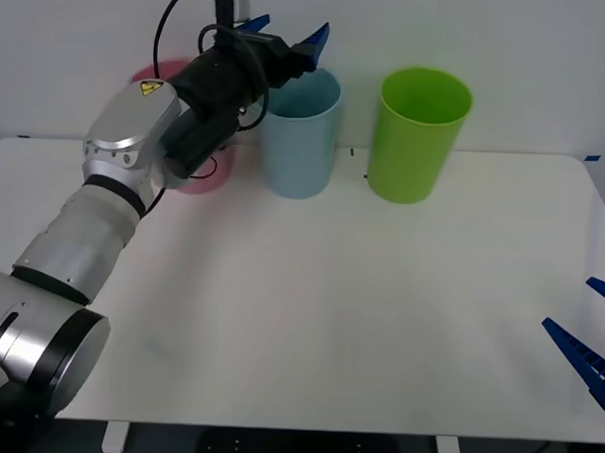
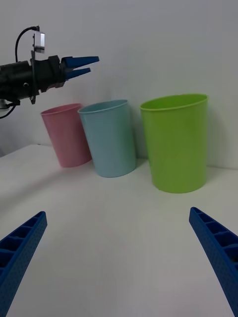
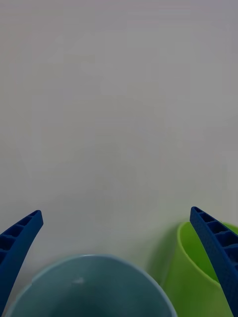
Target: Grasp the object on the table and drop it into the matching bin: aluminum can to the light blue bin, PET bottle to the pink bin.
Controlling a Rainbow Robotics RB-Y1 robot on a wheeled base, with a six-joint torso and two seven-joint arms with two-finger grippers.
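You've got three bins lined up on the table: pink, blue, green. Your left claw hangs spread over the blue one. Can't see the can anywhere. Right claw sits spread, raised by the table's right edge.

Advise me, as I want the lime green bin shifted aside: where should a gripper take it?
Pinch the lime green bin at its rim from above, one finger inside, on the side away from the light blue bin. It stands upright, open-topped, and its body probably looks too wide for the right gripper.
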